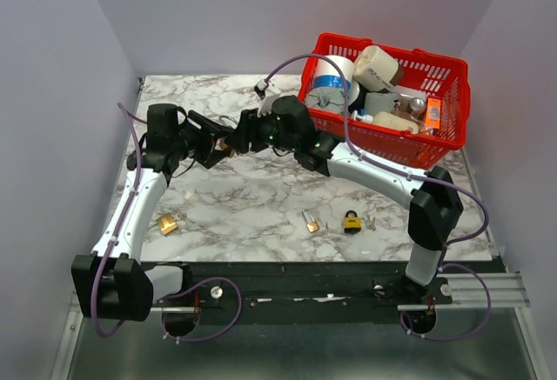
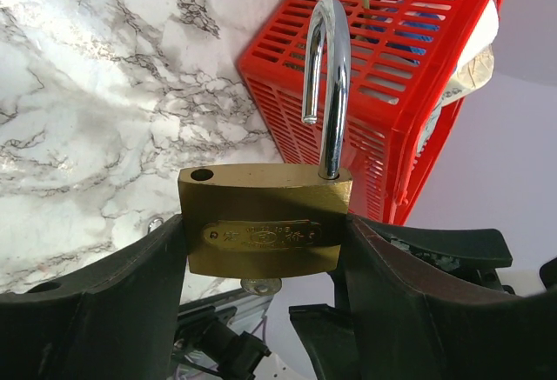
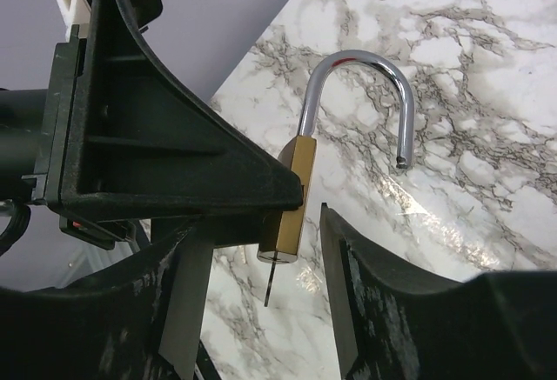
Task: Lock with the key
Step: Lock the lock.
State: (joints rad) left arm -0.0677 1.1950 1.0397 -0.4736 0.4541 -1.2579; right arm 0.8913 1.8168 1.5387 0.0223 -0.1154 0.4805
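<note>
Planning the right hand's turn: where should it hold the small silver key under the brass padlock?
Pinch the small silver key by its flat faces, coming from below the brass padlock: it juts down edge-on inside the open right hand.

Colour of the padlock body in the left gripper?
Brass-gold padlock body, chrome shackle. Left wrist view shows it best.

Four padlocks (image 2: 261,232) (image 1: 167,223) (image 1: 352,221), one red basket (image 1: 452,80)
</note>
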